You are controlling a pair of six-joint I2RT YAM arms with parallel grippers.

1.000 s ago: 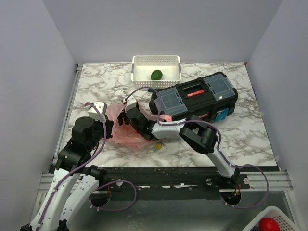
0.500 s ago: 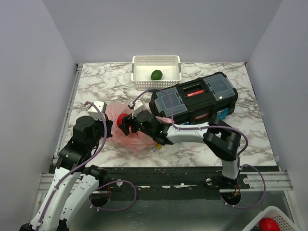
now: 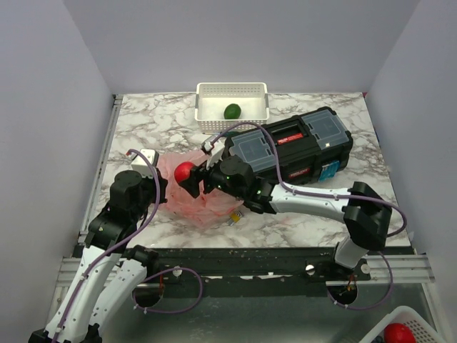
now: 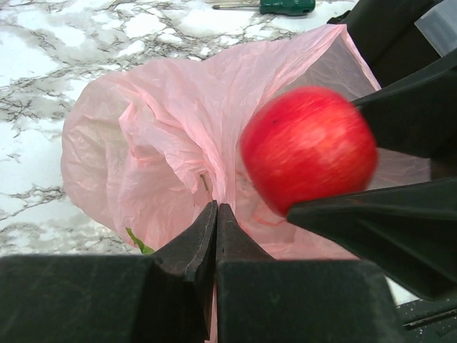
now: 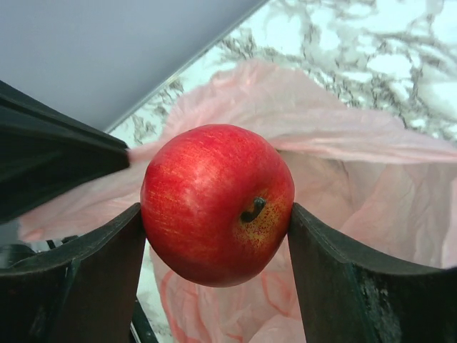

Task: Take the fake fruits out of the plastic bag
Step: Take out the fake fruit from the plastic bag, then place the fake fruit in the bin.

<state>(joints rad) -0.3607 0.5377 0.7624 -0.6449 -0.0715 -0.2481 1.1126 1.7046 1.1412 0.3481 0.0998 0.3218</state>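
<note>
Left claw [image 4: 216, 214]: jaws pressed together, pinching a fold of the plastic bag [image 4: 164, 143].
Plastic bag: crumpled pink film lying on the marble table [image 3: 143, 128], between the 2 arms.
Red apple [image 5: 218, 204]: at the bag's mouth, with pink film behind it.
Right claw [image 3: 193, 179]: clamped on the red apple, 1 finger on each side.
Yellow clip [image 3: 233, 218]: on the table at the bag's near-right edge.
Toolbox [image 3: 285, 146]: black, just right of the bag; the right arm runs along its near side.
Basket [image 3: 232, 93]: white, at the far edge, holding 1 dark green fruit [image 3: 232, 111], well apart from the bag.
Left wrist view: a green-handled screwdriver [image 4: 285, 6] beyond the bag.
Right wrist view only: the apple's stem dimple, facing the camera.
</note>
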